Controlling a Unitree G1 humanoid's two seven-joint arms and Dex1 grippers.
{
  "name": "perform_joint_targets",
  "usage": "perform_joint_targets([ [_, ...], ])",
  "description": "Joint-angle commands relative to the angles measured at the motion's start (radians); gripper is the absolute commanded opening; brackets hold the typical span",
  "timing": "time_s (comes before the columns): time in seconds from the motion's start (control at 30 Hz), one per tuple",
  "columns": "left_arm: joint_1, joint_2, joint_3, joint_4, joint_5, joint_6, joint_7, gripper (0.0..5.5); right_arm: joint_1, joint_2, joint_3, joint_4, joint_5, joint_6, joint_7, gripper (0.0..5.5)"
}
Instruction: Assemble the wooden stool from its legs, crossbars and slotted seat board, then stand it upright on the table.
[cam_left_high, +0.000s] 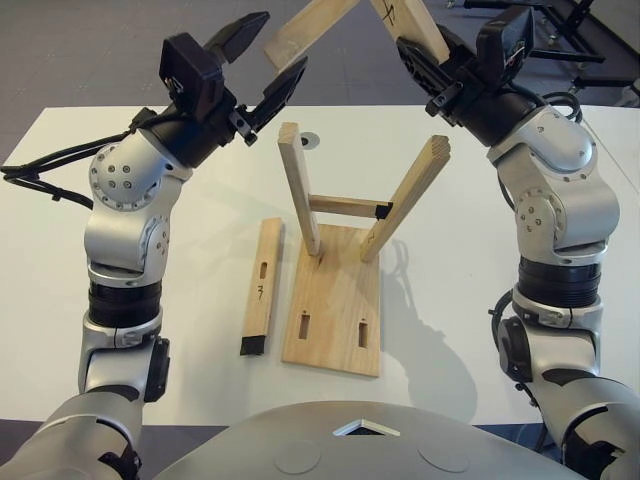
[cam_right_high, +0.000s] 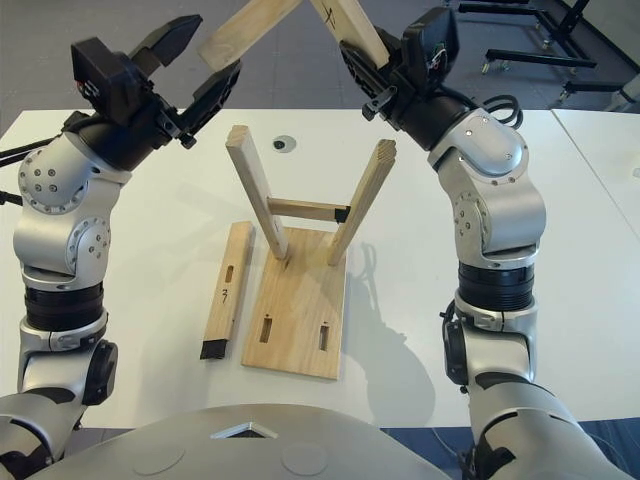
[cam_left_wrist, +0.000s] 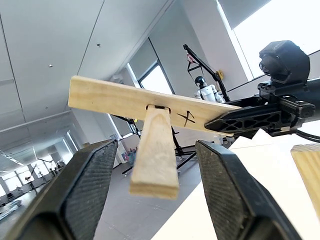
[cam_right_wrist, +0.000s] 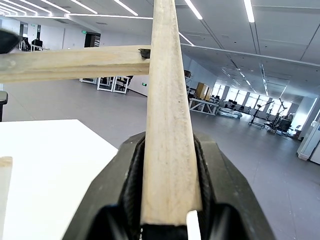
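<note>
My right gripper (cam_left_high: 428, 62) is held high over the far side of the table, shut on a wooden leg (cam_right_wrist: 170, 100) marked with an X. A crossbar (cam_left_wrist: 155, 150) sticks out of that leg's slot toward my left gripper (cam_left_high: 284, 42). The left gripper is open, and the crossbar's free end lies between its fingers (cam_left_wrist: 90, 190) without touching them. On the table lies the slotted seat board (cam_left_high: 330, 320). Two legs (cam_left_high: 298, 185) (cam_left_high: 408, 195) stand tilted in its far slots, joined by a second crossbar (cam_left_high: 345, 207). A loose leg (cam_left_high: 262, 287) lies flat just left of the board.
The white table (cam_left_high: 480, 300) has bare room on both sides of the seat board and in front of it. A small round grommet (cam_left_high: 307, 141) sits behind the standing legs. Black metal frames (cam_left_high: 570, 30) stand on the floor beyond the table's far right.
</note>
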Motion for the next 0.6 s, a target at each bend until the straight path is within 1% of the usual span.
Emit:
perform_joint_targets([
  [0.03, 0.024, 0.039, 0.076, -0.080, -0.143, 0.006, -0.078, 2.85, -0.033, -0.012, -0.055, 0.091, 0.008, -0.032, 0.001, 1.12],
  [0.17, 0.029, 0.070, 0.200, -0.076, -0.255, 0.007, -0.084, 2.85, -0.085, -0.022, -0.119, 0.161, 0.033, -0.045, -0.004, 1.12],
  [0.23, 0.032, 0.076, 0.243, -0.060, -0.290, -0.002, -0.088, 2.85, -0.113, -0.030, -0.154, 0.176, 0.065, -0.042, 0.004, 1.12],
  [0.3, 0.034, 0.068, 0.272, -0.042, -0.316, -0.020, -0.090, 2.85, -0.143, -0.031, -0.202, 0.173, 0.142, -0.004, 0.020, 1.12],
  [0.4, 0.051, 0.050, 0.266, -0.021, -0.323, -0.048, -0.106, 2.85, -0.181, -0.006, -0.274, 0.130, 0.374, 0.121, 0.048, 1.12],
  [0.5, 0.055, 0.039, 0.239, -0.013, -0.311, -0.061, -0.111, 2.85, -0.192, 0.029, -0.319, 0.099, 0.585, 0.231, 0.015, 1.12],
  [0.6, 0.057, 0.033, 0.201, -0.017, -0.321, -0.058, -0.139, 2.85, -0.140, 0.058, -0.333, 0.039, 0.964, 0.405, 0.003, 1.12],
])
